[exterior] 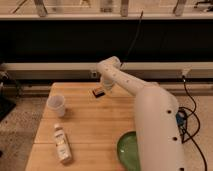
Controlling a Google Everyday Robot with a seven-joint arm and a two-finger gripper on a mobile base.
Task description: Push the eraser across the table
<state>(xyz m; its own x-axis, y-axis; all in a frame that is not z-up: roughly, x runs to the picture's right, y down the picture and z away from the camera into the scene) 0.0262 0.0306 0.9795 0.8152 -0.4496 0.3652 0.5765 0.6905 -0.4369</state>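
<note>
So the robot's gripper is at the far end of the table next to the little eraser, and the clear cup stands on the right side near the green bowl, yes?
Not quite. The camera view shows the cup on the left side of the table, away from the green bowl. The gripper is indeed at the far end beside the eraser.
</note>
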